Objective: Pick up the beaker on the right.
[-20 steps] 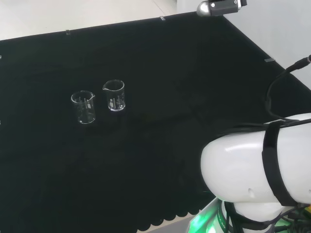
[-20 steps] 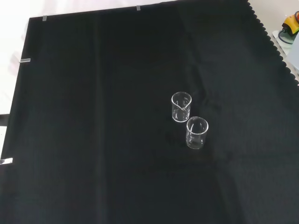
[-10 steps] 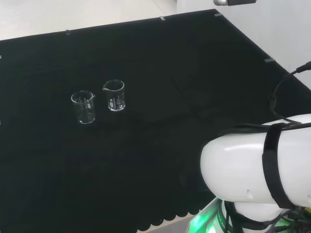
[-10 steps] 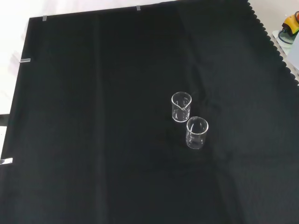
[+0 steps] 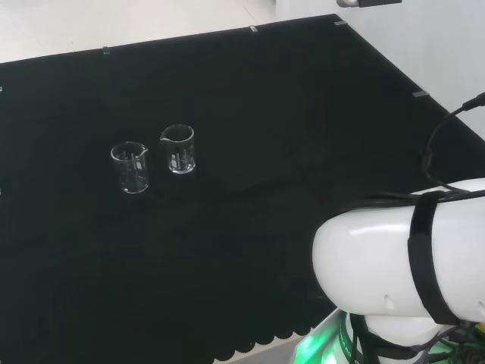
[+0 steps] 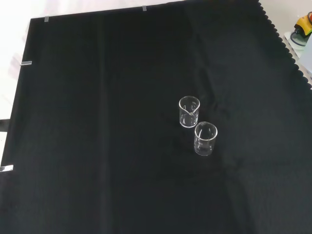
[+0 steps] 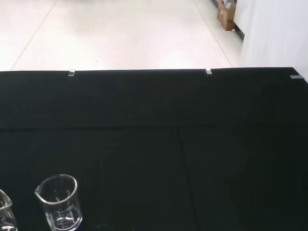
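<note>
Whether the robot hand is open or closed cannot be told. Two clear, empty beakers stand upright, just beside each other but apart, on the black-clothed bench (image 5: 303, 91). In the head view the right beaker (image 5: 178, 149) (image 6: 189, 111) (image 7: 58, 202) stands slightly farther back than the left beaker (image 5: 130, 167) (image 6: 205, 138)
</note>
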`<move>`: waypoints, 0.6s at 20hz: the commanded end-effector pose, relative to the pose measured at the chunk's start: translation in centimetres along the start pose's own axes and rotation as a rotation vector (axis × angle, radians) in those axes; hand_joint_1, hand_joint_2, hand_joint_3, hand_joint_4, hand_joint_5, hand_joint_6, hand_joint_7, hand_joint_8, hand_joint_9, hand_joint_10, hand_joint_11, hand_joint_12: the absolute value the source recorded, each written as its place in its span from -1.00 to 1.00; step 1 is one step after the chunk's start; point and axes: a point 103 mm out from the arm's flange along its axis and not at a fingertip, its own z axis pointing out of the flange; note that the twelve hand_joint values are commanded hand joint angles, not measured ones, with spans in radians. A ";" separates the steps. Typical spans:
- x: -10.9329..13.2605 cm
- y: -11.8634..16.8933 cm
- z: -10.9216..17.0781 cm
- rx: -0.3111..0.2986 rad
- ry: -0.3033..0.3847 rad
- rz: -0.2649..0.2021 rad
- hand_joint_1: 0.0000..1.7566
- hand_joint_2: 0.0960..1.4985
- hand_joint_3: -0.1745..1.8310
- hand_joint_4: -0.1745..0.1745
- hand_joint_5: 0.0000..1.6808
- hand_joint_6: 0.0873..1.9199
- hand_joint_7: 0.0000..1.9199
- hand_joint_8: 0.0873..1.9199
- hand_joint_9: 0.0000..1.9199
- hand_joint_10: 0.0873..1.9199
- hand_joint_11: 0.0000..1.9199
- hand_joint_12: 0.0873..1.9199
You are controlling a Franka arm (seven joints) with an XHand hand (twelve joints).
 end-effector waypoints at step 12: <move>1.4 3.3 4.6 0.036 0.143 0.009 -0.77 0.09 0.04 -0.16 -0.79 -1.00 -0.88 -0.58 -0.86 -0.39 -1.00 0.06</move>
